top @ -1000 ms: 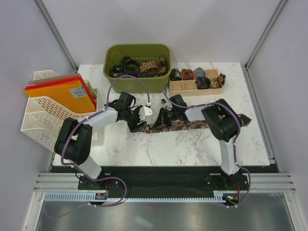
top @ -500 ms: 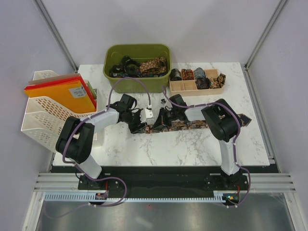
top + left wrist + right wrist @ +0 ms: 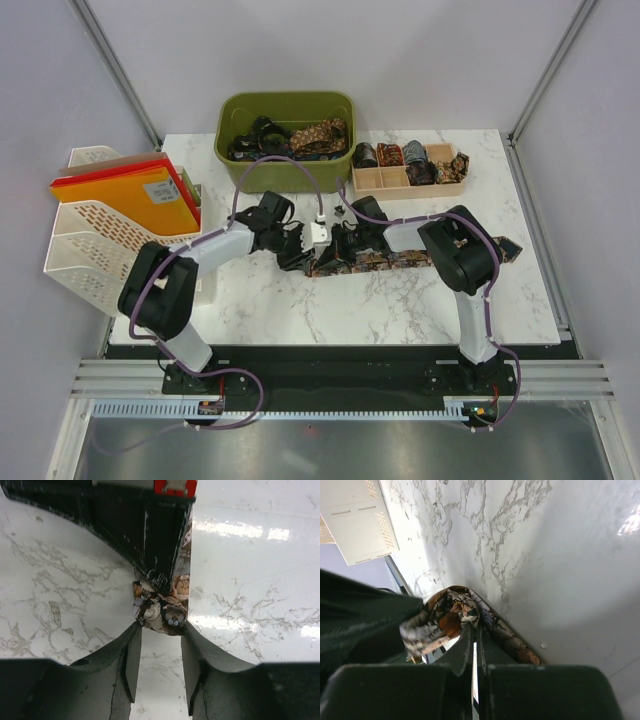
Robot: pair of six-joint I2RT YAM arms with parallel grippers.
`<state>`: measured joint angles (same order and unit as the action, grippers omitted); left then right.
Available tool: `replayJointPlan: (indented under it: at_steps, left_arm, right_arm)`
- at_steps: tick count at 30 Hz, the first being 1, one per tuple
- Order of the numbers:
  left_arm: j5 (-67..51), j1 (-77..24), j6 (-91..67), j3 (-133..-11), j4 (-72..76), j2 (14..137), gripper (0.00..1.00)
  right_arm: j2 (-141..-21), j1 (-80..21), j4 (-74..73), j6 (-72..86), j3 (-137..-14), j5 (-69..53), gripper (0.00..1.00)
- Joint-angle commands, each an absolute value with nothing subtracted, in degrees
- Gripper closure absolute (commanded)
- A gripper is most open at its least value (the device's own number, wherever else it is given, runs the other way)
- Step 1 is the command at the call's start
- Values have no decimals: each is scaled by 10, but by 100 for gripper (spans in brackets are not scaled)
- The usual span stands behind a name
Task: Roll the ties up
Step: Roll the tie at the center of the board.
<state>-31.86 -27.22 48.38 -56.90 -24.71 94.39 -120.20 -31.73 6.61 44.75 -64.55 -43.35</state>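
Note:
A dark tie with brown-gold paisley print lies across the marble table, its left end curled into a small roll. My left gripper stands at that roll, its fingertips pressing it from both sides. My right gripper reaches in from the right. Its fingers are shut on the tie's inner end, and the printed fabric curls around their tips. In the left wrist view the right gripper's dark body fills the area behind the roll.
A green bin at the back holds several loose ties. To its right a wooden tray holds rolled ties. A white file rack with orange folders stands at the left edge.
My left gripper has slid right up to the rolled end and its jaws have narrowed onto it. The right arm has stayed put.

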Motion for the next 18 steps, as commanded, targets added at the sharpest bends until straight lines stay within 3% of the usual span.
replayJointPlan:
  at_steps: [1,11,18]
  left_arm:
    - [-343,-304,447,-608,-217,961,56]
    - [-289,-332,446,-650,-231,1038,55]
    - [-262,-332,468,-605,-247,1043,57]
  right_arm:
    - [-1225,-327,53,442,-649,-403,100]
    - [-1227,-325,84,467,-642,-427,100]
    - [-1209,-321,95,470,-639,-458,96]
